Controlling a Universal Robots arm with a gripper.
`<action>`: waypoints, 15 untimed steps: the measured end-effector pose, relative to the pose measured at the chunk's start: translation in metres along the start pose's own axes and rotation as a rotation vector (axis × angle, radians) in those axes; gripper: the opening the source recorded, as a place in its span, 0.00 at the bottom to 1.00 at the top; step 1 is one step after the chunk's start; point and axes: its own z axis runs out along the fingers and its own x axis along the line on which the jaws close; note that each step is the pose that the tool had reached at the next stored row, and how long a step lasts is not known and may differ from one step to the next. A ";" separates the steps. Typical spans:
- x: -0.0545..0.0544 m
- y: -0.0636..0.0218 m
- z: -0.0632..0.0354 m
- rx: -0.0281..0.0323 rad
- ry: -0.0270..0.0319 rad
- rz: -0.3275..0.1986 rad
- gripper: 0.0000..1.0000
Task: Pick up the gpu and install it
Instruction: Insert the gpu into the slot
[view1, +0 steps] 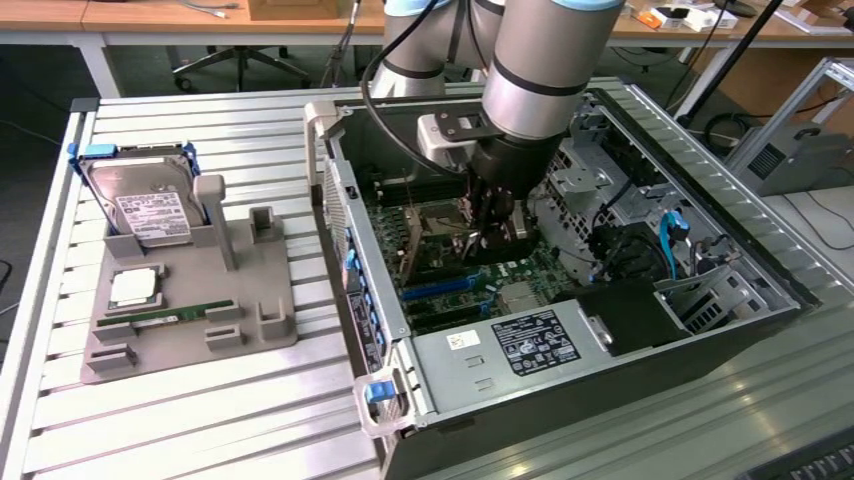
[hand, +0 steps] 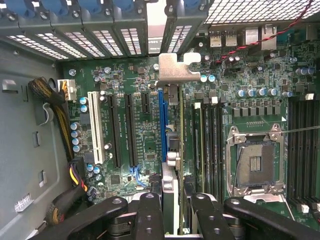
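Inside case: thin edge-on gpu (hand: 171, 150), silver bracket, in claw (hand: 172, 207).

**Silver arm, black gripper**

The arm (view1: 541, 70) is a thick silver-grey tube banded in black at the joint, with a pale blue cap at its top edge. A black cable runs beside it. The gripper (hand: 170, 212) has glossy black linkage bars fixed with round silver screws.
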 end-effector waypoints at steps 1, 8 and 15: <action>0.000 0.0003 0.0001 0.0001 0.0000 0.000 0.27; 0.000 0.0048 0.0005 -0.0001 0.0002 0.000 0.27; 0.000 0.0061 0.0013 0.0000 0.0000 0.000 0.27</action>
